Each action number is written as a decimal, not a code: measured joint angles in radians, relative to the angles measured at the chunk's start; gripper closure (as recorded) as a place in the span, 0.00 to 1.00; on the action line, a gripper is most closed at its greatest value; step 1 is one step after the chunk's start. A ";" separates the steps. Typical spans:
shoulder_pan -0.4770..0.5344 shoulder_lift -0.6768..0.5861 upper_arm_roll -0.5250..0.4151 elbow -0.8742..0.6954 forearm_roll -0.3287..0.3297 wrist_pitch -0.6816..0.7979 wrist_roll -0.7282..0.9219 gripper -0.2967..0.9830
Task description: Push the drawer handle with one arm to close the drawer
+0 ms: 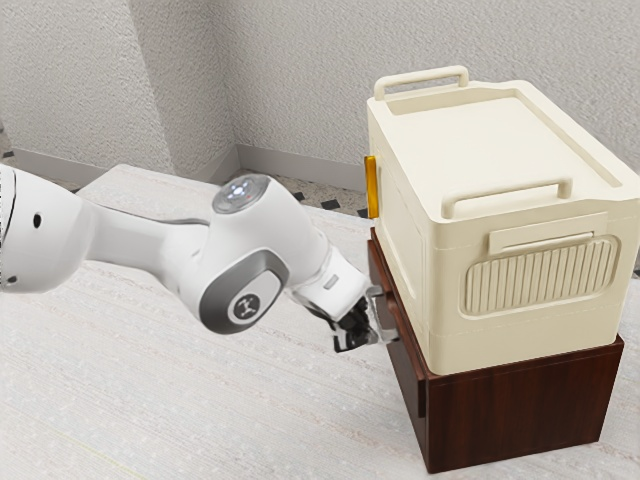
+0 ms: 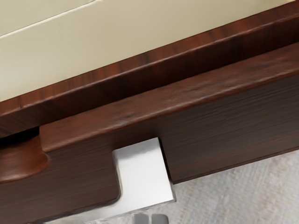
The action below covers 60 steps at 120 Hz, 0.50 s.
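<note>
Closed jaws stood at the pale handle (image 2: 144, 172) of a dark wooden drawer (image 2: 233, 116)

The arm (image 1: 240, 240) reached in from the exterior view's left, its gripper (image 1: 360, 335) low over the table (image 1: 230, 400) and close to the drawer's front. In the wrist view the gripper (image 2: 150, 218) showed two grey tips side by side with a thin line between them, so the jaws were closed, with nothing between them. The tips were just beside the handle's outer edge; whether they touched it I could not tell.

The handle was on the drawer's face, toward the exterior view's left side of the cabinet (image 1: 510, 415). A dark channel ran between the drawer's upper edge and the cabinet's rim; whether the drawer was fully in could not be told.

On top of the cabinet, at the exterior view's right, sat a large cream box (image 1: 510, 130). It had two raised rails on its top, one at the near side and one at the far side, and a ribbed panel (image 1: 540, 275) on its near side. An orange-yellow strip (image 1: 372, 187) stood upright at its far left edge. A rough pale wall (image 1: 300, 80) rose on the far side of the table.
</note>
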 joint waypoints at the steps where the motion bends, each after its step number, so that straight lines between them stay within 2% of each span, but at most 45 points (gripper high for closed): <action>1: 0.000 0.001 0.000 0.001 0.000 0.001 0.000 0.85; 28: -0.002 0.021 0.001 0.020 0.000 0.026 -0.001 0.84; 37: 0.006 -0.059 0.001 -0.003 -0.002 0.007 -0.002 0.84; 42: 0.016 -0.151 0.001 -0.012 -0.003 -0.045 -0.005 0.82; 50: 0.061 -0.323 0.007 -0.009 -0.006 -0.191 -0.014 0.71; 60: 0.126 -0.406 0.075 0.058 -0.011 -0.434 -0.037 0.56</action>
